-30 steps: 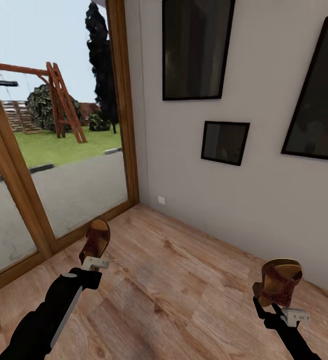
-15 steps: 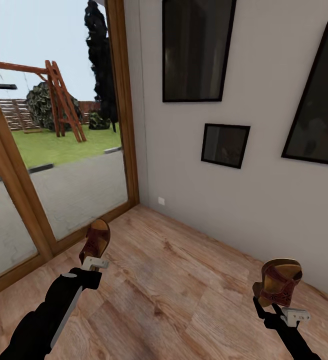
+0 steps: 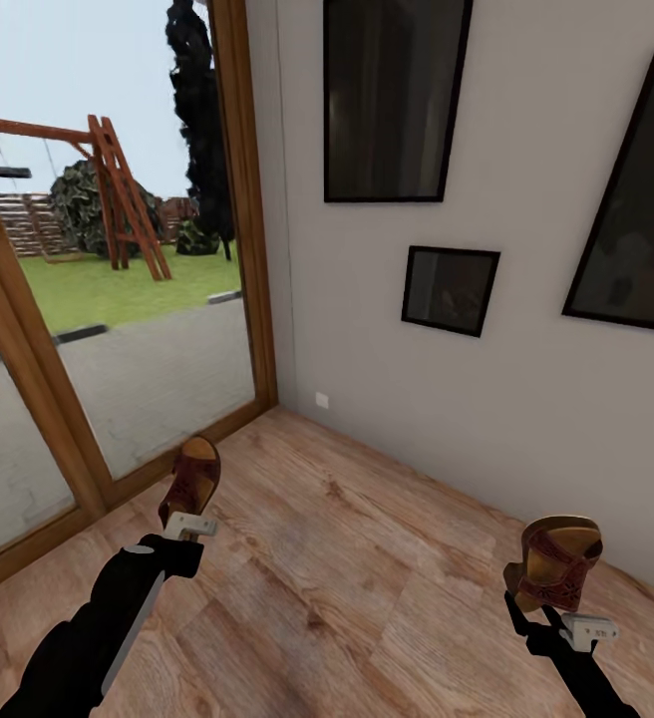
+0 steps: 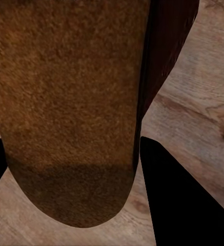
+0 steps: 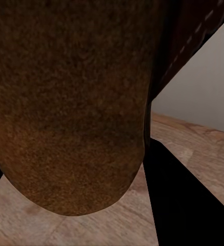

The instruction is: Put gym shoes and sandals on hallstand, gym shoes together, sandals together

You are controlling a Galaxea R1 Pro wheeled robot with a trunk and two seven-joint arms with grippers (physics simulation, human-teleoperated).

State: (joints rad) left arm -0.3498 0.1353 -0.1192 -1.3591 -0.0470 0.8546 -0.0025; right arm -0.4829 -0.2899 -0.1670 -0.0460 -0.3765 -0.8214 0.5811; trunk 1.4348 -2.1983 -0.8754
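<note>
The left gripper (image 3: 189,523) is gripping one brown sandal (image 3: 192,478) above the wood floor (image 3: 347,558); the right gripper (image 3: 571,623) is gripping the other sandal (image 3: 556,560) near the wall (image 3: 526,419).

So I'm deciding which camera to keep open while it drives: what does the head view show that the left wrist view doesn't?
Head view alone: both arms, the right gripper holding the second sandal, the grey wall with dark frames, and the glass door onto the garden.
Left wrist view alone: a close look at the sandal's brown sole between dark fingers.
Both: the left gripper's sandal and the wood floor.
</note>
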